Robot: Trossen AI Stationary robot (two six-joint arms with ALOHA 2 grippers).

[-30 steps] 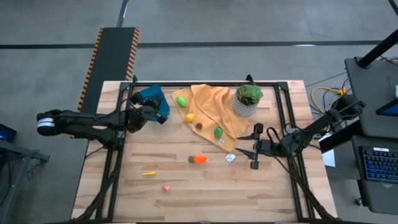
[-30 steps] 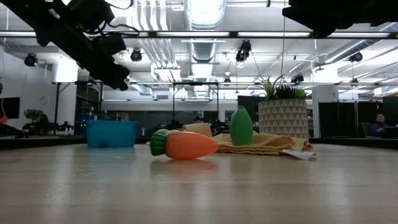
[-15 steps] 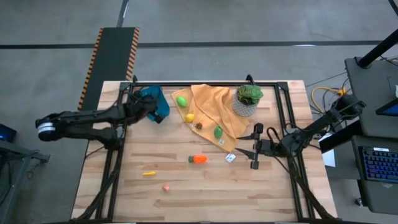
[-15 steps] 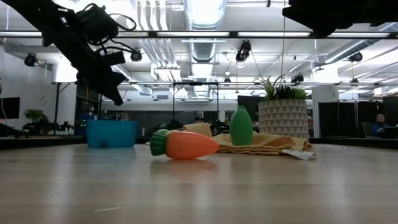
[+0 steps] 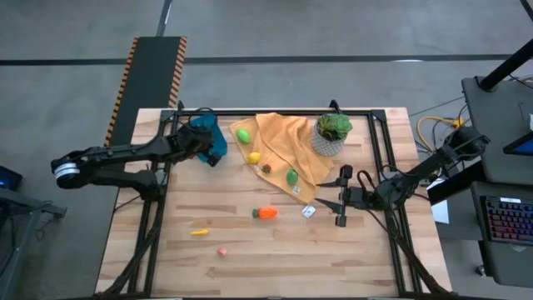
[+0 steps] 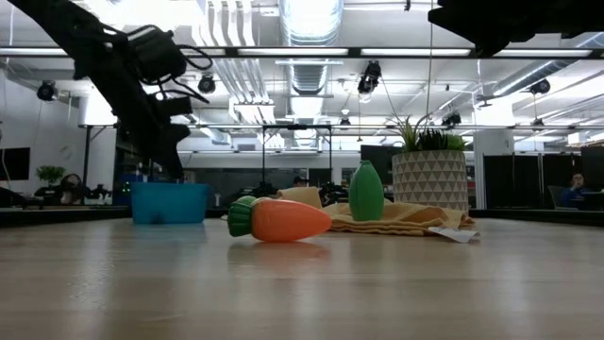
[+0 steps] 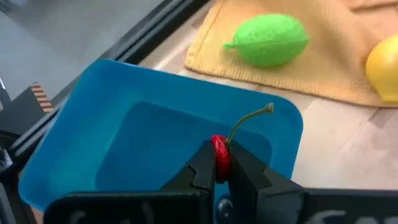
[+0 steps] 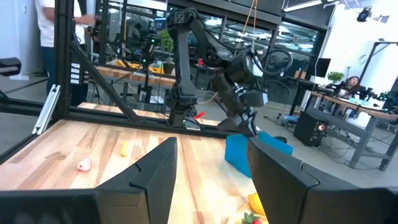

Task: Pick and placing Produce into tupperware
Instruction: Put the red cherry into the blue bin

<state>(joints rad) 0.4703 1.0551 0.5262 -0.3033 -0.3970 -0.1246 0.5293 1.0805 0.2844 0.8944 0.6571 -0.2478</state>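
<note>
While the left hand has moved over the blue tupperware, it stays pinched shut on a red cherry | change: cherry now above the box, ready to drop | right hand waits open near the plant pot | carrot still on the surface

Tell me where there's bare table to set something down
The near edge of the table, below the carrot and the small yellow piece, is bare. So is the stretch between the blue container and that yellow piece. The orange cloth and the potted plant are crowded.
</note>
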